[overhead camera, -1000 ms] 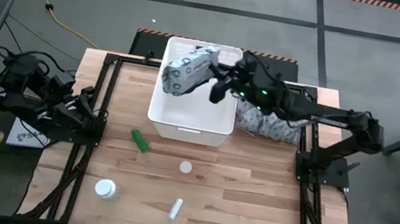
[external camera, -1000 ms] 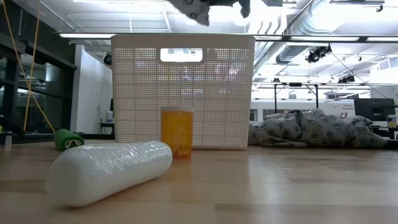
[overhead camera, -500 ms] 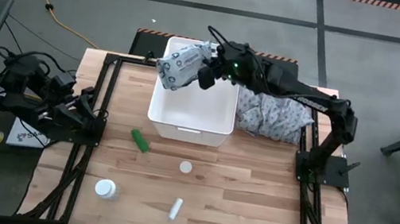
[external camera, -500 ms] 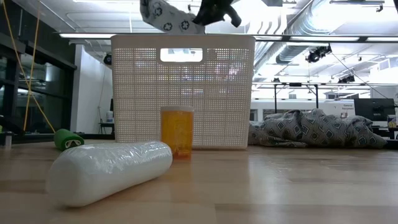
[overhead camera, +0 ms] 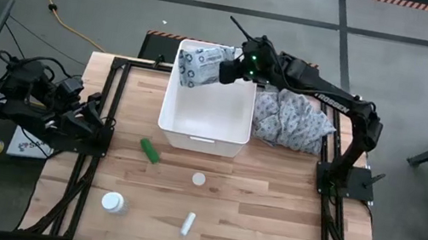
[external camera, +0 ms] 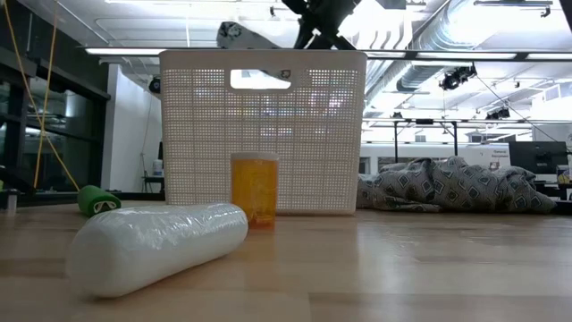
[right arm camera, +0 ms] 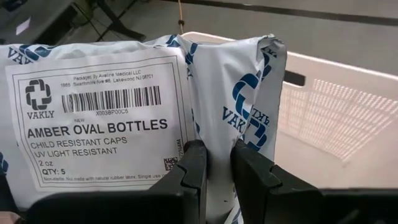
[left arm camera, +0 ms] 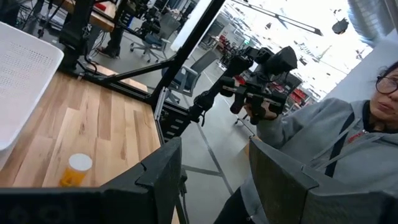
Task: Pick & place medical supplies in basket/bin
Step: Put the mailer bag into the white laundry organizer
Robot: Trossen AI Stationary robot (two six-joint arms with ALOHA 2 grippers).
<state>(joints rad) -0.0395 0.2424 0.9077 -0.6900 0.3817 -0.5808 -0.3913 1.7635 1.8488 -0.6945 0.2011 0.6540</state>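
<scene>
My right gripper [overhead camera: 226, 70] is shut on the blue-and-white packet [overhead camera: 200, 62] with a white label, over the far part of the white lattice bin [overhead camera: 203, 135]. In the low view the packet [external camera: 237, 36] shows just above the bin's rim [external camera: 264, 54]. On the table near the bin lie a green cylinder [overhead camera: 149, 150], an amber bottle with a white cap [overhead camera: 199, 179], a white bottle [overhead camera: 112, 202] and a white tube [overhead camera: 188, 223]. My left gripper [left arm camera: 214, 180] is open and waits at the table's left edge [overhead camera: 80, 120]. My right gripper pinches the packet between its two fingers [right arm camera: 193, 171] at the wrap's side edge [right arm camera: 214, 118], beside the white label. The fingers come from the table's right, across that edge. The packet is lifted clear and juts leftward from the fingers over the bin's opening.
A crumpled grey patterned cloth [overhead camera: 287, 121] lies right of the bin, under my right arm. The black frame rails run along the table's left and right sides. A person [left arm camera: 367, 137] sits beyond the table. Bare wood lies between the bin and the near edge.
My right gripper has carried the packet toward the table's far edge and down toward the bin's rim, turning at the wrist, and has stayed shut on it. The packet, high above the bin a second ago, now sits just over its far part.
</scene>
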